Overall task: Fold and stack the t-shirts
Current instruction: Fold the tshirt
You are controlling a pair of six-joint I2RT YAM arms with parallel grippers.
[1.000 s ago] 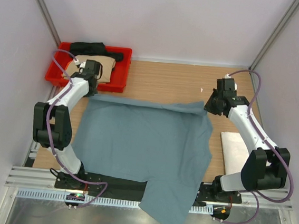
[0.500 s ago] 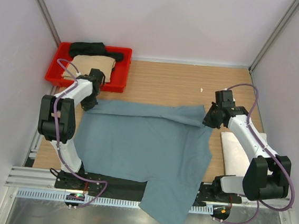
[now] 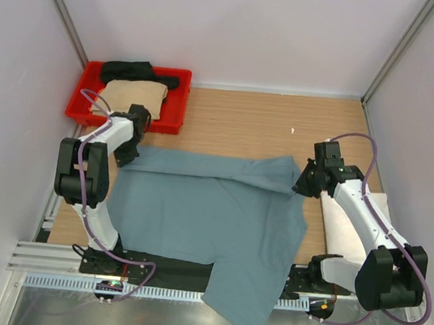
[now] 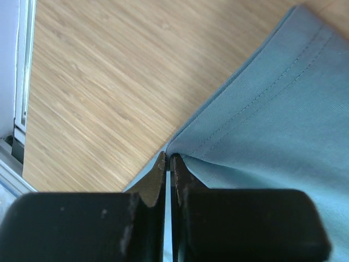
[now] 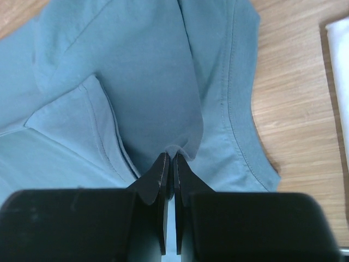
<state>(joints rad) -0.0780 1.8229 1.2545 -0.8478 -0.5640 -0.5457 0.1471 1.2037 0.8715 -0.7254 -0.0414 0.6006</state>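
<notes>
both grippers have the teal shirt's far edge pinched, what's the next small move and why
Probably draw both corners toward the near side, level with each other. The left gripper and right gripper are shut on the far edge of the teal shirt, which is folded over only a little.

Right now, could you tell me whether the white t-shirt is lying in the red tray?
No, the white t-shirt lies on the table at its right edge, far from the red tray.

The far hem of the teal-blue t-shirt (image 3: 203, 223), pinched by the left end effector (image 3: 127, 156) and right end effector (image 3: 301, 187), is drawn nearer than a second ago; the folded band between them is widened.
</notes>
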